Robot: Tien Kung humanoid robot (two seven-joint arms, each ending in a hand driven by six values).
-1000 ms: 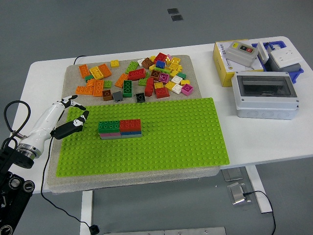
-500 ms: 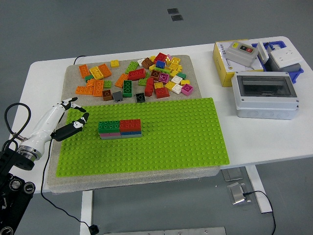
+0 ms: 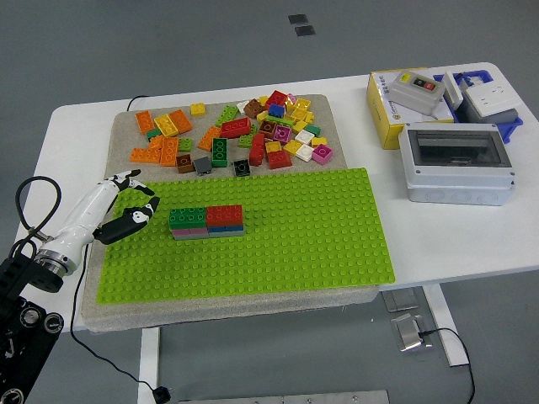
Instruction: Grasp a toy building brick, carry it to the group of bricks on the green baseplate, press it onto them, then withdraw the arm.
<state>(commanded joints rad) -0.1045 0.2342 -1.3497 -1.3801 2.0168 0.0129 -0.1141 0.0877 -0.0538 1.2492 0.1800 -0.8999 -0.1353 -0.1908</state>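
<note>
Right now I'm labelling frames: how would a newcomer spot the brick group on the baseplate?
Find the green baseplate on the table's padded mat. On its left part stands the brick group, green top left, red top right; it's the only bricks attached there, the rest lie loose beyond the plate.

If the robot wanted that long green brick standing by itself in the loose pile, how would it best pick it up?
Probably by pinching the long green brick across its two long sides, coming down from above. It lies flat, studs down, with small gaps on its left and right, while a gray brick and a black brick sit near its lower end. The left hand is nearest.
</note>
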